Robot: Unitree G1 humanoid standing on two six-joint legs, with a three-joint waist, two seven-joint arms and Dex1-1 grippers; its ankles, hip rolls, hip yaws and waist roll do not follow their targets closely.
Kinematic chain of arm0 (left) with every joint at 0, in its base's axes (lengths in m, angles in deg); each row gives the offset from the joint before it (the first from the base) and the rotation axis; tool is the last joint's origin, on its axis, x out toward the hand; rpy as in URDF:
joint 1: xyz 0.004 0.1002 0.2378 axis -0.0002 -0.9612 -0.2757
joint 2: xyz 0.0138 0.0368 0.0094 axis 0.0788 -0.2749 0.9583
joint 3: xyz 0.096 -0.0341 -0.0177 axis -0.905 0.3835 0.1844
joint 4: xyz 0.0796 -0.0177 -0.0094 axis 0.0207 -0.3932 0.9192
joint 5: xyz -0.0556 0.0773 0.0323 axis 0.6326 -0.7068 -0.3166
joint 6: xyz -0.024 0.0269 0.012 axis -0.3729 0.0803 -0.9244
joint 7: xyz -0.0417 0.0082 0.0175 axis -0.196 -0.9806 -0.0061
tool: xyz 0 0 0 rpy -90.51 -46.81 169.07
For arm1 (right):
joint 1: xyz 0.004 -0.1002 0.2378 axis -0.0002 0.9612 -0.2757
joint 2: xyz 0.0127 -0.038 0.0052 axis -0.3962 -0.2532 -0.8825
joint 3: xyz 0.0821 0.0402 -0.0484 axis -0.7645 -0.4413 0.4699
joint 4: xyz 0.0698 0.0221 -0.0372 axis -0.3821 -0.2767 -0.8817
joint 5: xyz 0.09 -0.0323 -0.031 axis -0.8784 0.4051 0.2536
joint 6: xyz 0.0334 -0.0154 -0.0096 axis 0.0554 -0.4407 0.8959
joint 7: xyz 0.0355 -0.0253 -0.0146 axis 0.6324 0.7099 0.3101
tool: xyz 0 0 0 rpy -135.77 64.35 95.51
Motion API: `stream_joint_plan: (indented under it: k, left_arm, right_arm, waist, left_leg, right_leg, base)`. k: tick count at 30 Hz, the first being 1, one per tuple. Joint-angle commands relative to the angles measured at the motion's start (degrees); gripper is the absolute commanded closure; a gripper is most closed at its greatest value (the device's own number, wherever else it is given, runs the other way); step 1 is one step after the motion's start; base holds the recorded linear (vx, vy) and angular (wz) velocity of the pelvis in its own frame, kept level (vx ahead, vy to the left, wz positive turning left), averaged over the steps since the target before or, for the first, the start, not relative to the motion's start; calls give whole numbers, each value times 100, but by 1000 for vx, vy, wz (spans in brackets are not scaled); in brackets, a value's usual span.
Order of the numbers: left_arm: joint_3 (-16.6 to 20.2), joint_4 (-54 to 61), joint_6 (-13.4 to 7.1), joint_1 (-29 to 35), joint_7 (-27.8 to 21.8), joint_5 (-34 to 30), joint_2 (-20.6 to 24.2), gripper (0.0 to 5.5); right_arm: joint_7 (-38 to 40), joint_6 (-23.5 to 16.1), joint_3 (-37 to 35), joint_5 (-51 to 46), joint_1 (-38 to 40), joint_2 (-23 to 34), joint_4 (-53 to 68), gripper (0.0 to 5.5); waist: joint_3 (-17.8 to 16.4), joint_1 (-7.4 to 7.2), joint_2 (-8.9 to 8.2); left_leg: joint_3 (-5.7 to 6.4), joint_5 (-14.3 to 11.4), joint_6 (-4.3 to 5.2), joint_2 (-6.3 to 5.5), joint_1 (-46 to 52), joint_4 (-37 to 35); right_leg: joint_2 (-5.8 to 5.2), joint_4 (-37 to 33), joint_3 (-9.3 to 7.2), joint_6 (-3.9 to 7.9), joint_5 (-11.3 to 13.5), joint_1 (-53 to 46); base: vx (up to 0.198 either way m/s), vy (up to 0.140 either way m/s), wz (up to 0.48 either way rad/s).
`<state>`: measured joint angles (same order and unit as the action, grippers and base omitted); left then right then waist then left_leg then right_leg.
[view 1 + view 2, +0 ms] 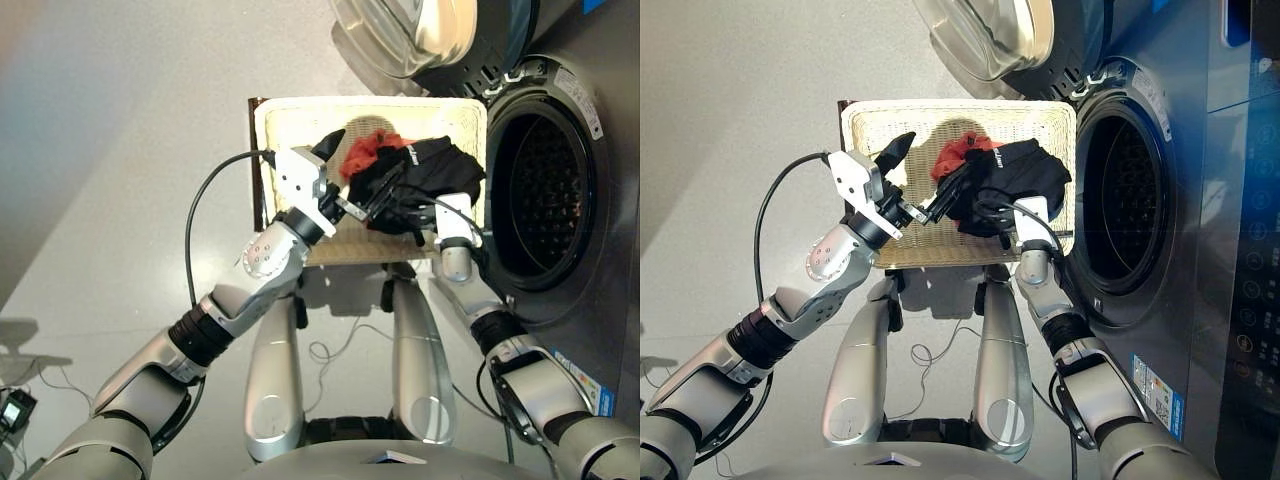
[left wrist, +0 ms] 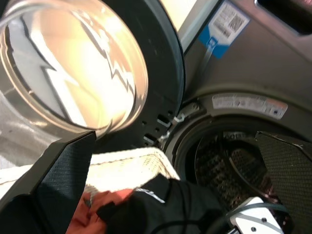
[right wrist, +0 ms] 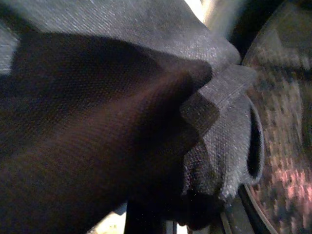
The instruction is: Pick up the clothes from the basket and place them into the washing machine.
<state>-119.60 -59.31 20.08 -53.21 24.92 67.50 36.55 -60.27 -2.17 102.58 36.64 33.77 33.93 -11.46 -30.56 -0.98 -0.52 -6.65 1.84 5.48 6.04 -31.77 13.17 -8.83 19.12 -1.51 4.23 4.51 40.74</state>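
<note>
two garments show in the basket (image 1: 300, 112), which sits in the upper middle of the head views, just left of the washing machine (image 1: 590, 180). the basket's long axis runs left to right across the frame, its right short end nearly against the porthole rim. the black garment (image 1: 430, 175) is bunched in the right half of the basket, its bulk stretched roughly left to right and drooping toward the near right corner. the orange-red garment (image 1: 368, 148) is a small crumpled heap just behind and left of it, partly tucked under the black cloth. i can't pick out a navy piece.

the left gripper (image 1: 362, 183) hangs over the middle of the basket with its fingers spread wide, one finger pointing up toward the far rim, the other lying against the left edge of the black garment; nothing is held between them. the right gripper (image 1: 430, 225) is at the near right corner of the basket, buried in the black cloth, which drapes over it. its wrist view is filled with dark fabric, so i cannot tell whether its fingers are open or closed.

the round glass door (image 1: 400, 35) stands swung open at the top of the frame, and the perforated drum (image 1: 545, 195) is visible through the porthole at right.
</note>
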Motion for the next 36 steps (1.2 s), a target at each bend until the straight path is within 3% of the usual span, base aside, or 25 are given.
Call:
stream_joint_plan:
  k: [1,16,28,36]
  left_arm:
    - [33,931,-483,102,102,-273,-86,0]
    - [-96,786,-439,239,199,-183,-204,0]
    - [-128,852,-408,220,193,20,-133,0]
    - [-97,843,-347,259,335,74,-91,0]
  right_arm:
    - [489,-446,-447,-487,-83,119,203,550]
    - [1606,-1319,-2154,-2014,-912,976,-105,550]
    - [1757,-1412,-2518,-2762,-1546,2283,-582,550]
    - [1796,-1570,-2591,-3333,-1861,2729,-748,550]
  waist:
    - [77,4,214]
    - [77,81,294]
    - [77,191,388]
    - [77,196,403]
  left_leg:
    - [36,-356,-186,-125,-264,480]
    - [172,-441,-184,-235,-448,621]
    - [254,-565,-173,-264,-1164,1148]
    - [271,-737,-167,-217,-1669,1748]
  right_leg:
    - [-76,39,143,466,-283,-354]
    - [-157,183,69,509,-379,-273]
    - [-191,766,146,475,-568,426]
    - [-178,1392,217,386,-752,949]
  base:
    - [0,0,0]
    - [0,0,0]
    - [0,0,0]
    - [0,0,0]
